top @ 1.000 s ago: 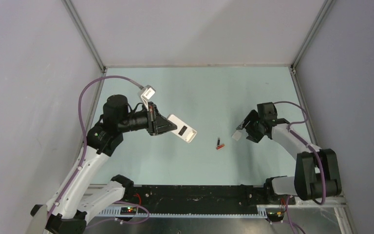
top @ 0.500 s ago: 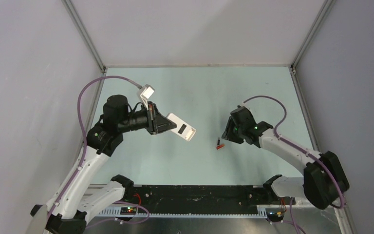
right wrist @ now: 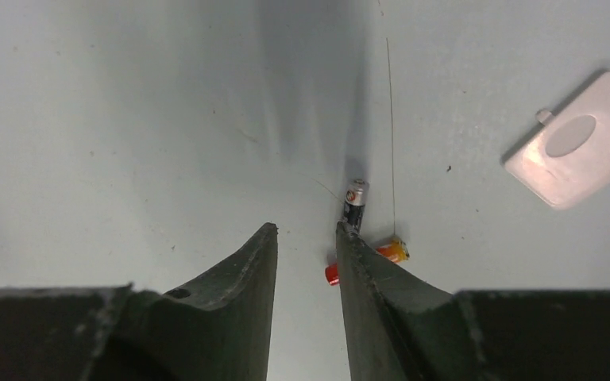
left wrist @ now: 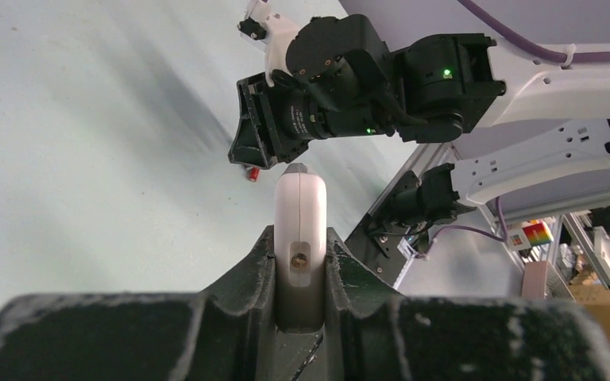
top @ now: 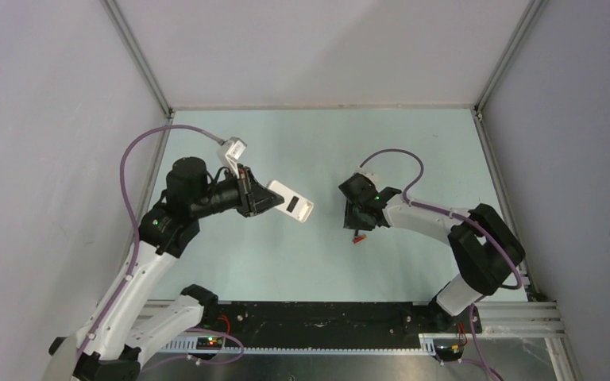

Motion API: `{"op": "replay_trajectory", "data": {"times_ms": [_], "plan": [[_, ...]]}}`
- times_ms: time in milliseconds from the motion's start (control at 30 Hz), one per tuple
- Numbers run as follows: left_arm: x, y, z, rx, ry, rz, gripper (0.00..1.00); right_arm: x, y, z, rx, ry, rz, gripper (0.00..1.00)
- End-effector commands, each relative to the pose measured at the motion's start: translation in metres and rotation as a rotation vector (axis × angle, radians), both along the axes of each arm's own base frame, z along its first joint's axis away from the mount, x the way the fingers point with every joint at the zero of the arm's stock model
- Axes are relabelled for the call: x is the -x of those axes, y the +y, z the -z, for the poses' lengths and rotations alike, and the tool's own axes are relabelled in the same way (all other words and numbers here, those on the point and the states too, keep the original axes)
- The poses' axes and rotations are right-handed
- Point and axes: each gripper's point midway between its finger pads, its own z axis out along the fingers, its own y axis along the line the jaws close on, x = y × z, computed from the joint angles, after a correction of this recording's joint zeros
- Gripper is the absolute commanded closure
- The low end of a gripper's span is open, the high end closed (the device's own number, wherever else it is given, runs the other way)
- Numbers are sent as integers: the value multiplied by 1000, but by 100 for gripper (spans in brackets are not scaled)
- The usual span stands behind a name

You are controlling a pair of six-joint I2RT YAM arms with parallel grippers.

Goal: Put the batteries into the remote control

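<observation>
My left gripper is shut on the white remote control and holds it above the table at the left. In the left wrist view the remote stands edge-on between the jaws. The dark battery and the orange-red battery lie touching on the table; they show in the top view. My right gripper is open and empty, low over the table. Its right finger covers part of the orange-red battery. Both batteries lie outside the gap.
The small white square cover piece lies flat on the table to the right of the batteries. The right arm fills the space to the right of the remote. Grey walls close in the table on three sides.
My right arm has swung left, away from the cover piece, and now has its fingers down beside the batteries. My left gripper has shifted the remote slightly left and back.
</observation>
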Motion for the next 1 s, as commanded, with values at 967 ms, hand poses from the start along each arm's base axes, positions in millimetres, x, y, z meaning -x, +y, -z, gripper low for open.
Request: {"op": "replay_trajectory", "data": {"times_ms": [967], "plan": [[8,-1,7,-23,-85,76,100,4,-5,-23,24,0,129,63]]}}
